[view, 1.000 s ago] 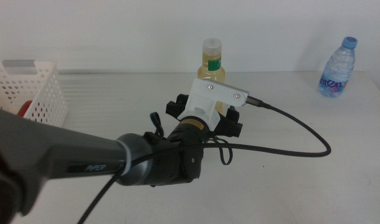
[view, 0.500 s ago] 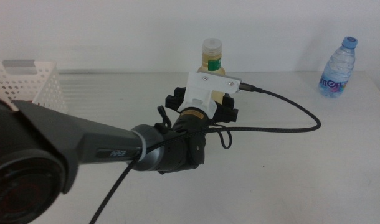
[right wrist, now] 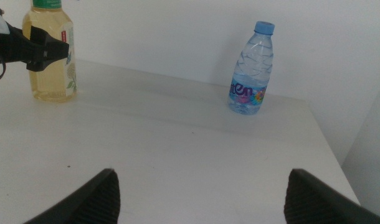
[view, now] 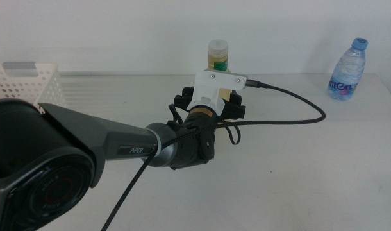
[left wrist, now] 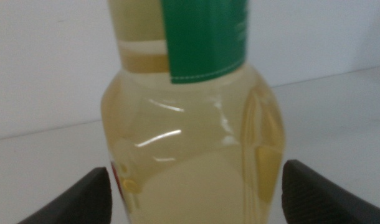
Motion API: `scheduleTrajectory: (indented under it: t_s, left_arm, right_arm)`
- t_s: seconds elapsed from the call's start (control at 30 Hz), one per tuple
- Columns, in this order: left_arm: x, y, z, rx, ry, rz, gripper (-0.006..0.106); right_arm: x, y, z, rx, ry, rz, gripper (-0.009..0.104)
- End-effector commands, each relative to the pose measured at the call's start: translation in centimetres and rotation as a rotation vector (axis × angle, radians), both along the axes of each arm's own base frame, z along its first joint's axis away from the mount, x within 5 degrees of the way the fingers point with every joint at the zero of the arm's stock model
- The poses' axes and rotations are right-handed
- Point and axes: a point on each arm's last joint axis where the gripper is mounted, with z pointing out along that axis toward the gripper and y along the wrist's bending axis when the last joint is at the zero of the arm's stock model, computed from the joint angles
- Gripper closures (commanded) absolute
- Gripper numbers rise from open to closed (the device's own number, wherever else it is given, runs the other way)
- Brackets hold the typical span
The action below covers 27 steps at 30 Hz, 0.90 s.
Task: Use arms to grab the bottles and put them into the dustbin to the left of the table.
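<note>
— What does the middle view show at the centre of the frame?

— The left gripper (view: 211,108), black and two-pronged under a white wrist mount, sits around the clear bottle of yellow liquid with a white cap and green band (view: 217,58). The grey-sleeved left arm (view: 112,149) reaches in from the lower left of the frame. A black braided cable (view: 298,119) loops off to the right of the mount.

— Is the bottle pinched?

— The left wrist view shows the yellow bottle (left wrist: 193,124) filling the centre of the frame, upright, with one dark jaw at each lower corner. The jaws stand spread on either side of it; whether they touch its walls cannot be told.

— And the other containers?

— The small clear water bottle with a blue cap (view: 347,68) stands upright at the upper right of the middle view, on the white tabletop (view: 311,179), well apart from the left gripper. The white perforated plastic basket (view: 29,90) shows at the upper left edge.

— Where is the second arm?

— The right gripper (right wrist: 199,193) waits apart, its jaws spread wide at the bottom corners of its own wrist view. That view takes in the water bottle (right wrist: 251,71) right of centre and the yellow bottle (right wrist: 51,56) at the upper left, the left gripper's black prongs (right wrist: 34,50) across it.
</note>
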Motion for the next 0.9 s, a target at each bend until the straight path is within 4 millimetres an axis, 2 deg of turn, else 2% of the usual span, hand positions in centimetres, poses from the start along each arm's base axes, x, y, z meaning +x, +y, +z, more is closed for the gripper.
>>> scheduleTrajectory:
  t_s: [0.0,0.4,0.87]
  left_arm:
    - [0.8,0.3,4.0,-0.064,-0.128,0.022,0.012]
    - [3.4,0.2,3.3,-0.084,-0.131,-0.007,0.012]
    - [3.6,0.0,3.2,-0.156,-0.17,0.022,0.012]
  right_arm:
    - [-0.2,0.0,1.1,-0.007,-0.113,-0.004,0.016]
    - [-0.2,0.0,1.1,-0.007,-0.113,-0.004,0.016]
    - [-0.2,0.0,1.1,-0.007,-0.113,-0.004,0.016]
